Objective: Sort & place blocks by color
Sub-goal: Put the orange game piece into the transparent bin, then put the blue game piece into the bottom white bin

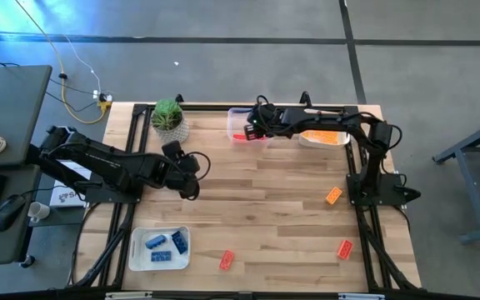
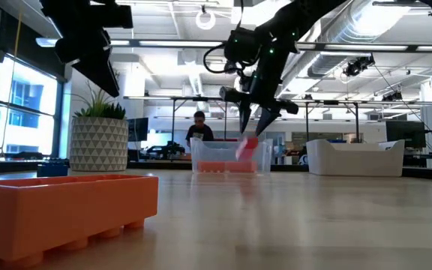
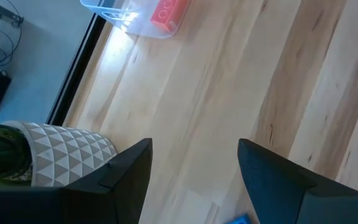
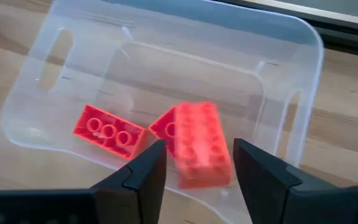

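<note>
Red block (image 4: 199, 146) drops from the open right gripper (image 4: 194, 163) over the clear tray's (image 4: 291, 74) rim; left gripper (image 3: 194, 168) open.

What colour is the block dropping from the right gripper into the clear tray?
Red. The block shows best in the right wrist view, blurred just beyond the right gripper, above the clear tray.

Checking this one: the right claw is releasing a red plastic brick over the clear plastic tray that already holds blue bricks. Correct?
Not quite. The clear plastic tray under the right claw holds red bricks, not blue ones, as the right wrist view shows. The blurred red plastic brick is indeed dropping from the open claw over it.
</note>
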{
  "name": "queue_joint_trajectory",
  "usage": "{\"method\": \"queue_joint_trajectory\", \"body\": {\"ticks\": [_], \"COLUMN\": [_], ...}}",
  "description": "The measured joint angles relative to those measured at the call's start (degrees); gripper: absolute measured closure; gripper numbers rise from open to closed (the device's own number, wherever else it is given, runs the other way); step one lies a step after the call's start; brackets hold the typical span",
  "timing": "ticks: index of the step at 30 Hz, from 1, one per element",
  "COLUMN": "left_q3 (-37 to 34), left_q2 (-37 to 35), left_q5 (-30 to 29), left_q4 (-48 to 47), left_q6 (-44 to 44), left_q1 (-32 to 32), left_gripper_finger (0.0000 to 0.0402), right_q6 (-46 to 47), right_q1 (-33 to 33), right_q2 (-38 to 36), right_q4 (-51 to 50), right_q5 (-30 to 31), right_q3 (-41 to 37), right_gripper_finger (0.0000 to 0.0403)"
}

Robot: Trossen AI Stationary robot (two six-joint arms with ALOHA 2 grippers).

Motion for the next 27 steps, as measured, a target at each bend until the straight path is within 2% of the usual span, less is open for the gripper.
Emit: {"method": "queue_joint_trajectory", "body": {"ticks": [7, 15, 20, 27], "left_q3": [0.00, 0.00, 0.00, 0.00], "left_q2": [0.00, 0.00, 0.00, 0.01], "left_q5": [3.78, 9.86, 11.21, 16.43], "left_q4": [-0.05, -3.38, -7.51, -8.17], "left_q6": [-0.57, -5.50, -9.37, -13.43], "left_q1": [1.29, 2.49, 3.93, 7.16], "left_gripper_finger": [0.0177, 0.0177, 0.0177, 0.0177], "right_q6": [-0.65, -2.78, -7.48, -16.63], "right_q1": [0.72, 2.09, 3.44, 5.02], "right_q2": [0.00, -0.15, -0.76, -0.76], "right_q4": [2.85, 5.86, 5.87, 4.54], "right_q5": [0.09, -0.89, -1.09, -2.78], "right_q3": [0.00, 0.00, 1.20, 7.71], "right_gripper_finger": [0.0218, 0.0222, 0.0222, 0.0222]}}
